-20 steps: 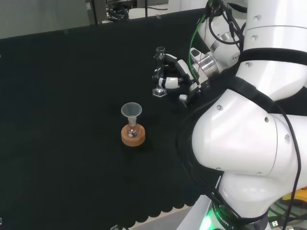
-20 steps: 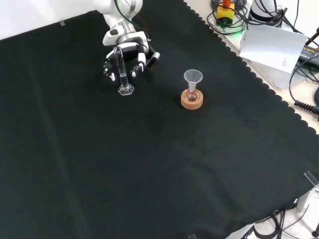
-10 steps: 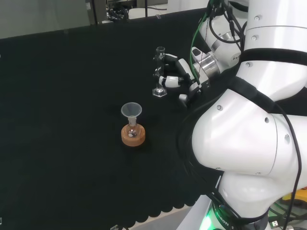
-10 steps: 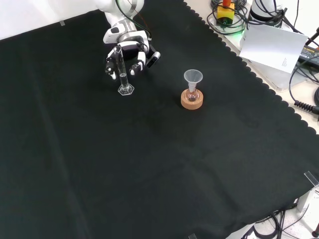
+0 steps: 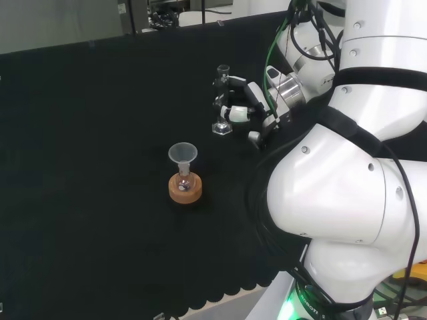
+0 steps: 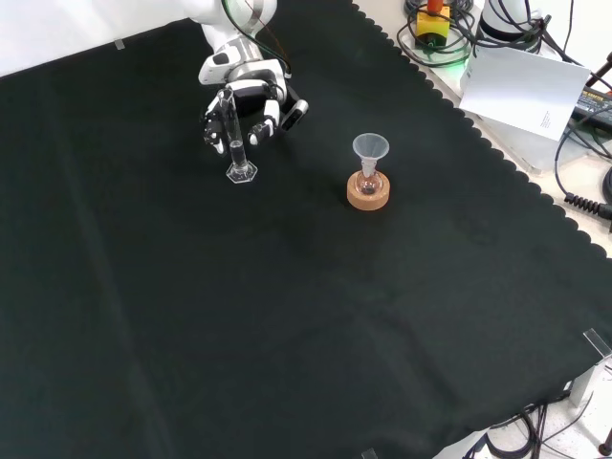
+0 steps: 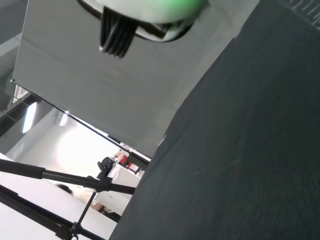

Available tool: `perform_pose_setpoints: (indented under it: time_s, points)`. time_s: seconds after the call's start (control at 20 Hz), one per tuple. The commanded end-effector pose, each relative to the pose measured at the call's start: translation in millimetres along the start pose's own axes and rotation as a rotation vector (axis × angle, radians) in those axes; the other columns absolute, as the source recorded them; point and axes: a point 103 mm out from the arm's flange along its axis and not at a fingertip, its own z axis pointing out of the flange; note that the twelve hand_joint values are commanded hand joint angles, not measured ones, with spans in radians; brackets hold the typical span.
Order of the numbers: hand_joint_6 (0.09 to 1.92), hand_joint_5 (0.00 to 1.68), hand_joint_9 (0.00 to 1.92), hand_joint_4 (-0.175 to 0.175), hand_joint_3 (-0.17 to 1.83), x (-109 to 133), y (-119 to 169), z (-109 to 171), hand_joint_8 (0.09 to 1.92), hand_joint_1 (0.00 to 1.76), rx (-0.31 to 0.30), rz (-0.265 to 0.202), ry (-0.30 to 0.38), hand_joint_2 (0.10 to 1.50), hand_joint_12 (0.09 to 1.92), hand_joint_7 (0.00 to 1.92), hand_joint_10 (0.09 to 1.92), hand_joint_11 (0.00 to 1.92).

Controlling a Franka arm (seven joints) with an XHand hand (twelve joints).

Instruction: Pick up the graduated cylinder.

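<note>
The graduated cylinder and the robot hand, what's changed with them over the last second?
The robot hand has closed slightly beside the graduated cylinder, its curled fingers now right beside the tube; whether they touch it cannot be told. In the head view the cylinder's base sits in the same place as before. The flask with its funnel on the cork ring stayed put.

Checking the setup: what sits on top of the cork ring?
On the cork ring stands a small flask with a clear funnel in its neck. The flask's bottom is hidden inside the ring.
</note>
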Motion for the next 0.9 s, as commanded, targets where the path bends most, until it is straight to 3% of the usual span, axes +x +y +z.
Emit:
perform_pose_setpoints:
  time_s: [0.05,0.9]
  points:
    - [0.62,0.69,1.03,-0.020,0.65,-2.2,-0.9,2.9,0.61,1.10,0.000,0.000,0.000,0.68,1.09,0.65,0.34,0.84]
    - [0.65,0.73,1.07,-0.019,0.67,-3.1,-0.3,3.3,0.61,1.13,-0.009,0.001,0.017,0.75,1.06,0.70,0.31,0.88]
